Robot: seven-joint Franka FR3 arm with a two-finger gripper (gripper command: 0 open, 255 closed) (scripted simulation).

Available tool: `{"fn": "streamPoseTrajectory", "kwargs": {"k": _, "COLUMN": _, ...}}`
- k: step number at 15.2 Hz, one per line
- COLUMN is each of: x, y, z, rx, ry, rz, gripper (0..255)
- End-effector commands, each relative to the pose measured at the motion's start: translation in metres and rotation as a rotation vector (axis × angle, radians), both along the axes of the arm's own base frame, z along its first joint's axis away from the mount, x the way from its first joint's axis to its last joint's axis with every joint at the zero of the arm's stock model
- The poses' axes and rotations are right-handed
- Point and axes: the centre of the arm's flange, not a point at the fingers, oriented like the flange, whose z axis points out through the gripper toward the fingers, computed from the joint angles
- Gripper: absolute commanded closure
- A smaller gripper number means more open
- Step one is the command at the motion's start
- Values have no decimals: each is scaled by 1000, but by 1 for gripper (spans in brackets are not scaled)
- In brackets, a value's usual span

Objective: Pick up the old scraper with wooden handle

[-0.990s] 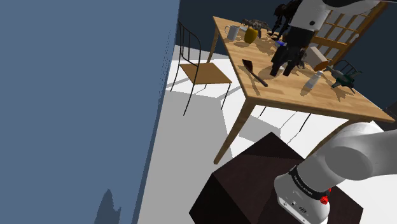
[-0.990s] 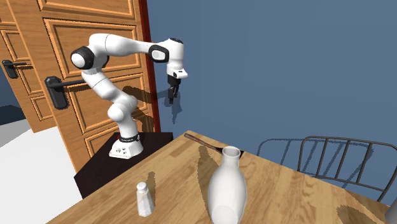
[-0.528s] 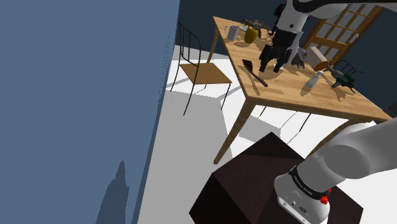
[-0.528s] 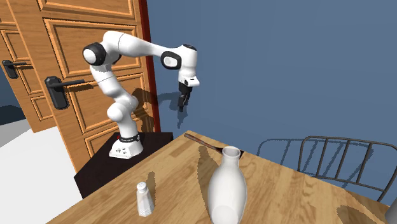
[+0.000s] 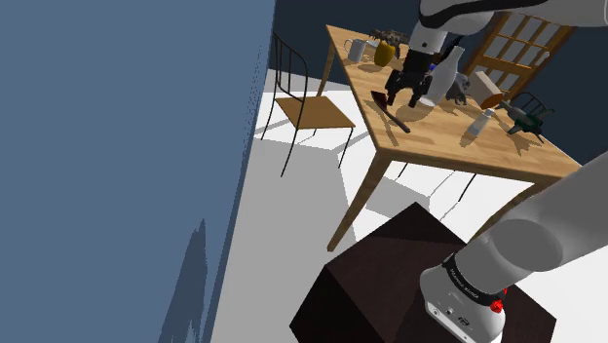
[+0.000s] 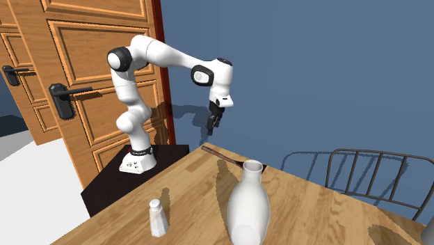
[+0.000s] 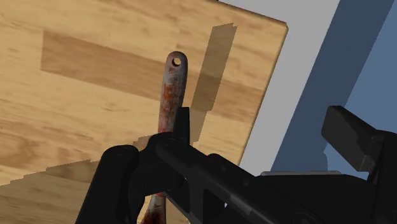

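Observation:
The scraper [image 5: 391,110] lies flat on the wooden table [image 5: 438,146] near the edge that faces the chair. It has a dark blade and a long handle. From the hand camera, its reddish-brown handle [image 7: 172,89] with a hole at the end runs out from under the hand. My black gripper [image 5: 408,90] hangs just above the scraper, open, with nothing between its fingers. In the second exterior view the gripper [image 6: 211,128] hovers a short way above the scraper [image 6: 224,157] at the table's far edge. The wrist view has the gripper [image 7: 229,137] with its fingers well apart.
A metal-framed chair [image 5: 304,105] stands beside the table. On the table are a mug [image 5: 356,49], a yellow pot [image 5: 384,55], a bottle [image 5: 479,123], a drill [image 5: 526,115], a white vase [image 6: 248,207] and a shaker [image 6: 158,217]. A wooden door [image 6: 69,76] rises behind the arm.
The arm has swung out over the table toward the shoulder view's left and come lower, bringing the gripper from beside the vase to just above the scraper. The scraper has not moved.

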Motion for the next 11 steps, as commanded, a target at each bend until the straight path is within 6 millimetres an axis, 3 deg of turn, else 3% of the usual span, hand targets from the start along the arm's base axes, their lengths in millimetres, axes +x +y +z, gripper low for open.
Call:
{"fn": "streamPoseTrajectory", "kwargs": {"k": 1, "x": 17, "y": -17, "z": -11, "rx": -9, "ry": 7, "rz": -30, "gripper": 0}}
{"fn": "streamPoseTrajectory", "kwargs": {"k": 10, "x": 82, "y": -109, "z": -49, "rx": -46, "ry": 36, "rz": -163, "gripper": 0}}
{"fn": "streamPoseTrajectory", "kwargs": {"k": 11, "x": 84, "y": -112, "z": -50, "rx": -48, "ry": 36, "rz": -167, "gripper": 0}}
